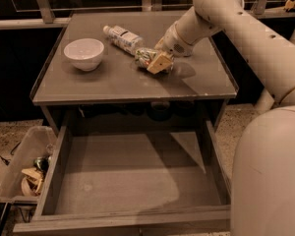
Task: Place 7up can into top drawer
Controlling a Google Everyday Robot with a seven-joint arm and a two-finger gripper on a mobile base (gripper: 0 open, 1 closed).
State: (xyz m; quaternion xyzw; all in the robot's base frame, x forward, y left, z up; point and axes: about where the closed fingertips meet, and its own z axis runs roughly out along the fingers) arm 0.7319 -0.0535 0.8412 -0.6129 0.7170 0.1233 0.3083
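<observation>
The 7up can, green and white, lies on its side on the cabinet top, right of centre. My gripper reaches down from the upper right and sits at the can's right end, touching it, with a tan pad over part of the can. The top drawer is pulled wide open below the cabinet top; its flat grey bottom holds nothing.
A clear plastic bottle with a white label lies just behind and left of the can. A white bowl stands at the left of the top. A clear bin of scraps sits on the floor at the left. My arm and body fill the right side.
</observation>
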